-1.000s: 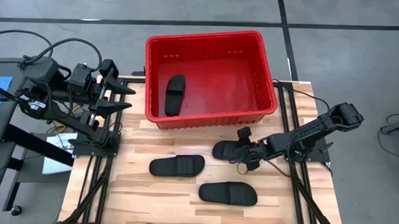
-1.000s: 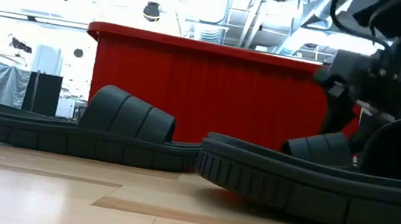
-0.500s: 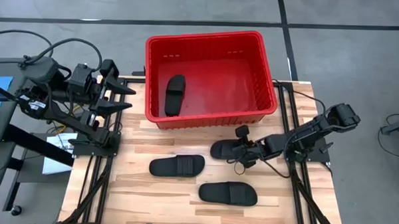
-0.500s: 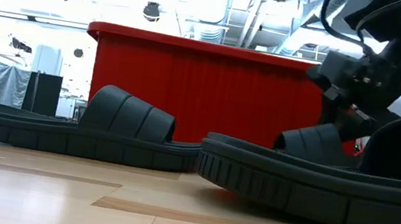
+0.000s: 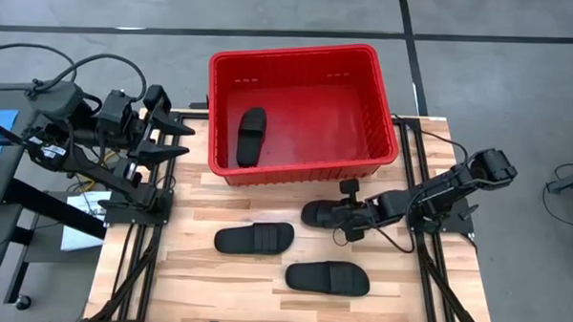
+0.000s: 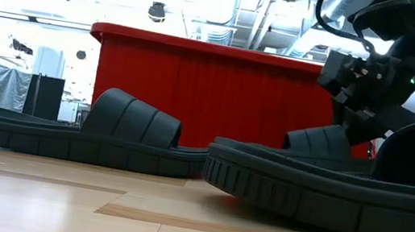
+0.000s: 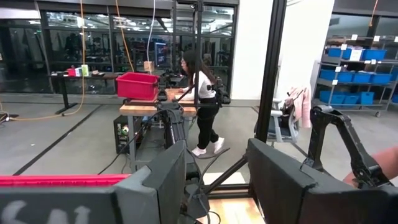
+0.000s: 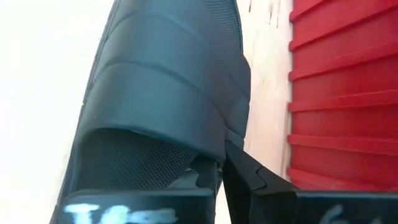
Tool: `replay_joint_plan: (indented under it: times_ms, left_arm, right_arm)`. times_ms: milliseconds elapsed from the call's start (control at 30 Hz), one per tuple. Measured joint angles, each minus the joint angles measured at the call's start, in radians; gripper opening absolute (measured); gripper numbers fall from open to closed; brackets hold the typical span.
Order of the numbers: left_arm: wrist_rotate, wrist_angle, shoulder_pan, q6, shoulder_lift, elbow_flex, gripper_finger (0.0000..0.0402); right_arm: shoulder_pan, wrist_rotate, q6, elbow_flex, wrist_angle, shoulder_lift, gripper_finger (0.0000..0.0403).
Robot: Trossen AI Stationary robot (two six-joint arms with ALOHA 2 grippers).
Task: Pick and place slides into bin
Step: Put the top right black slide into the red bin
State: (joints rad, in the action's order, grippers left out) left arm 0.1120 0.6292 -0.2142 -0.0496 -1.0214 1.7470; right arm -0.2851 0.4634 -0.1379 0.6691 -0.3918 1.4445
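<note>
The red bin (image 5: 384, 107) stands at the table's far middle, with one black slide (image 5: 250, 136) flat on its floor. Three more slides lie soles down on the wood in front of it: one (image 5: 318, 215) just before the bin's near wall, one (image 5: 254, 238) to its left and nearer, one (image 5: 326, 277) nearest the front edge. My right gripper (image 5: 342, 216) lies low at the first slide's right end, shut on its ribbed strap (image 8: 168, 93). Over the table's far left corner, my left gripper (image 5: 177, 138) is open and holds nothing. My right gripper pinches the strap's open edge (image 8: 208, 146) on the side next to the bin, one finger (image 8: 202, 177) under the strap and one (image 8: 249, 174) outside it. The fingers slant steeply down from the table's right, along the slide. The slide's sole rests on the table.
The bin's slotted near wall (image 8: 336, 93) stands right beside the held slide. In the low view the nearest slide (image 6: 326, 198) fills the foreground and hides part of the held one. Bare wood lies at the table's near left. A person stands far off in the room (image 7: 202, 106).
My right gripper, already at the slide by the bin, has shut on its strap. The slide still lies on the table.
</note>
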Motion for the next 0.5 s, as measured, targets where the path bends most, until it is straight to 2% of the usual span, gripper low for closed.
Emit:
replay_joint_plan:
  times_ms: [500]
  left_arm:
    - [0.004, 0.001, 0.0, -0.052, -0.023, 0.0, 0.0161]
  right_arm:
    - [-0.05, 0.026, 0.043, 0.151, -0.221, 0.002, 0.0001]
